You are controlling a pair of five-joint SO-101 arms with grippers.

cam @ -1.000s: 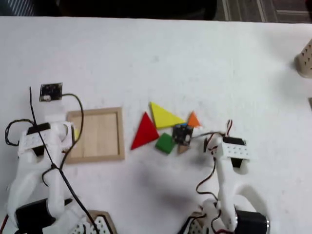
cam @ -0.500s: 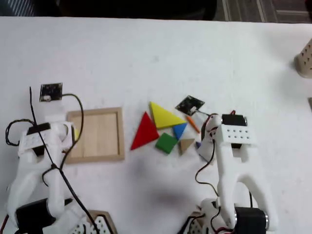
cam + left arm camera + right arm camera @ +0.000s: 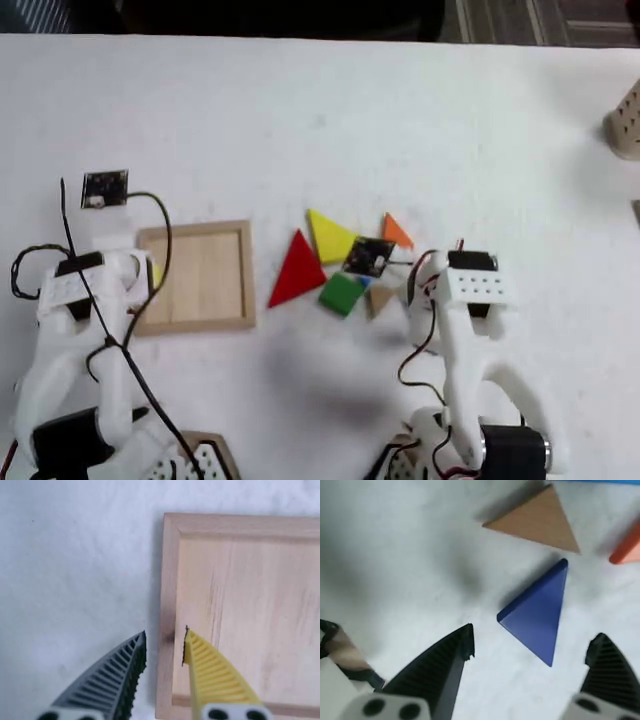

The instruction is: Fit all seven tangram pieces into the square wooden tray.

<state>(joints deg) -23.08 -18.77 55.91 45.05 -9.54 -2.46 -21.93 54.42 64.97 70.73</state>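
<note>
Wooden tray [image 3: 195,228] sits on the white counter [image 3: 320,120] in front of the left arm, with none of the pieces in it yet. The loose cluster lies close beside it, in front of the right arm: red triangle [image 3: 295,268], yellow triangle [image 3: 328,236], green square [image 3: 340,293] and orange triangle [image 3: 396,230]. Left gripper [image 3: 164,634] is at a narrow opening, with one jaw outside the tray's side rim and one just inside; I cannot tell whether either touches the wood. Right gripper [image 3: 534,635] is spread wide and holds nothing, its jaws standing to either side of the dark blue triangle [image 3: 537,615], which lies flat just beside the tan triangle [image 3: 537,517]. Handling estimate: the pieces look like thin, rigid painted wood. They should be light and not fragile, but they are smooth-faced and likely to skate on the counter when nudged. No two edges of a triangle are parallel, so a pinch may squeeze the piece out sideways. Best hold is probably one jaw flat on the long edge and the other at the opposite corner — low, near the counter, since the edges give little height. The neighbours are close, so a wide jaw could shove the tan piece.
</note>
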